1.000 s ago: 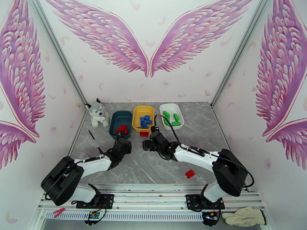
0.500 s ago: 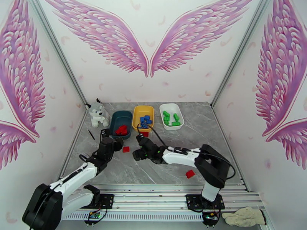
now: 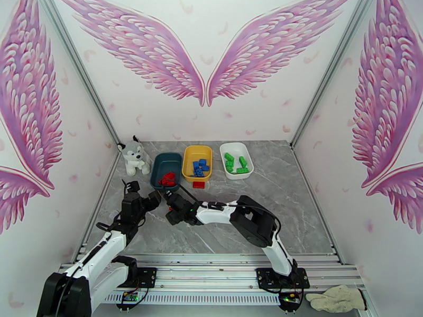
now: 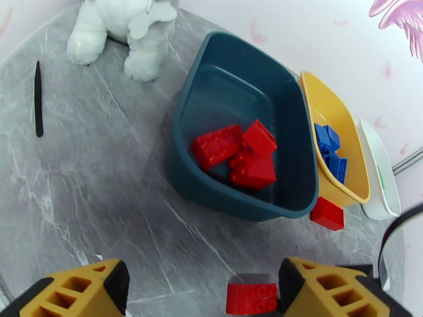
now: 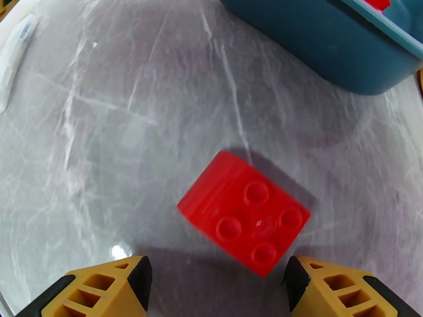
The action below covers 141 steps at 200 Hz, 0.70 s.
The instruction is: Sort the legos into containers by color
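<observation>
- While standing wide, the right tool straddles a red brick just before the teal tray.
- The left tool gapes empty near that tray.

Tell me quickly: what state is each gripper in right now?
Left gripper: open, holding nothing.
Right gripper: open, straddling a red brick, not gripping it.
</observation>
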### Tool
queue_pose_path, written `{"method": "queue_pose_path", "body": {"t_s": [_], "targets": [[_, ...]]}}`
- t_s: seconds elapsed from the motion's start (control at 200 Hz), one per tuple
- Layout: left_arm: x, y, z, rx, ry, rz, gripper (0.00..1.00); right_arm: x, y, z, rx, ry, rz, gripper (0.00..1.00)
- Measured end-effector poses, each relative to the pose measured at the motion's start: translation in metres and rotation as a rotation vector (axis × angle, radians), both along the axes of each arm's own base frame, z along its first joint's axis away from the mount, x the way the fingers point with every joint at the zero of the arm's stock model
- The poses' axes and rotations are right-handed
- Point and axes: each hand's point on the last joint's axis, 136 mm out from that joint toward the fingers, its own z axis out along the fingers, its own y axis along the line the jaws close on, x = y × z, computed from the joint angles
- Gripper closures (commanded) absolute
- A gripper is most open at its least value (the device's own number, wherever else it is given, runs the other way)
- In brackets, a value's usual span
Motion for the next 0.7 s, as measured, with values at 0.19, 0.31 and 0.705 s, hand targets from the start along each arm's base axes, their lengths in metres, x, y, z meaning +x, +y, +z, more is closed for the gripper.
{"method": "queue_pose_path", "body": {"t_s": [0.19,0.31,0.705], "targets": [[0.000,-0.003,0.001,-0.010,-0.003,-0.015,0.20,0.025,0.005,0.001,-0.003,-0.007,-0.023,0.24],[0.000,-0.003,0.001,-0.011,-0.003,-0.016,0.20,0.040,0.010,0.001,-0.008,-0.008,-0.036,0.25],[0.000,-0.006,-0.001,-0.018,0.004,-0.032,0.20,0.044,0.006,0.001,0.003,-0.002,-0.020,0.44]]}}
